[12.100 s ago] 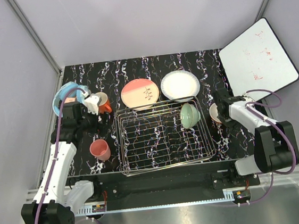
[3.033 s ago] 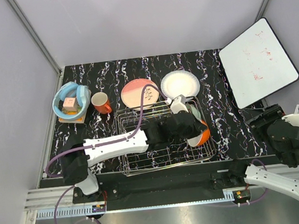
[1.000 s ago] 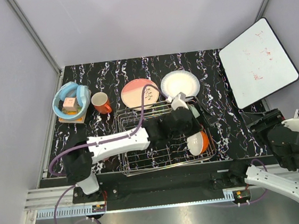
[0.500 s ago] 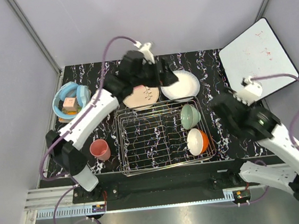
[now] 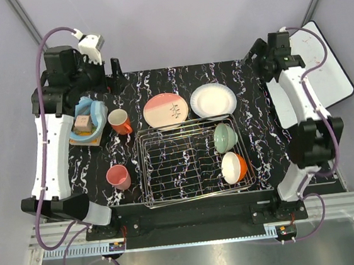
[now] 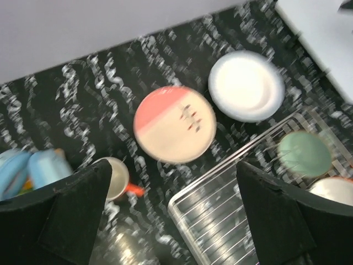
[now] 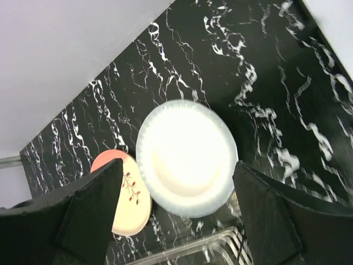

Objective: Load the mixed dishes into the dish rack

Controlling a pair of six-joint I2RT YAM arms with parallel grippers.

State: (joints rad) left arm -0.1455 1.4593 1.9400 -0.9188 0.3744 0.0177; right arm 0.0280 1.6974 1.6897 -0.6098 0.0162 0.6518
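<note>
Surface: black tabletop point(image 5: 178, 82) with white marble veining, closed in by pale lilac walls at the back and both sides.
Dish rack point(image 5: 174, 164): chrome wire basket with low sides and a grid floor, standing at the near middle of the tabletop.
Pale green bowl point(image 5: 224, 136): inside the Dish rack, at the far part of its right end.
White-and-orange bowl point(image 5: 234, 167): inside the Dish rack, in the near right corner, just beside the Pale green bowl.
Salmon-pink plate point(image 5: 166, 110): flat on the tabletop just beyond the far rim of the Dish rack. It is half pink and half cream, with a dark sprig mark.
White plate point(image 5: 213, 99): flat on the tabletop, just right of the Salmon-pink plate, beyond the far right corner of the Dish rack.
Orange-red mug point(image 5: 119, 121): upright on the tabletop, left of the Salmon-pink plate and beside the Light blue tub.
Pink cup point(image 5: 118, 176): on the tabletop left of the Dish rack, apart from it, mouth visible from above.
Light blue tub point(image 5: 100, 111): at the far left, partly behind the left arm, with a small tan block inside.
White board point(image 5: 331, 65): leaning off the far right corner, with faint red scribbles, partly behind the right arm.
Left gripper point(image 6: 174, 165): raised high over the far left corner, fingers spread wide with nothing between them. Its camera looks down on both plates, the Orange-red mug and a corner of the Dish rack.
Right gripper point(image 7: 177, 164): raised over the far right corner, fingers wide apart and empty. The White plate lies far below, framed between them.
</note>
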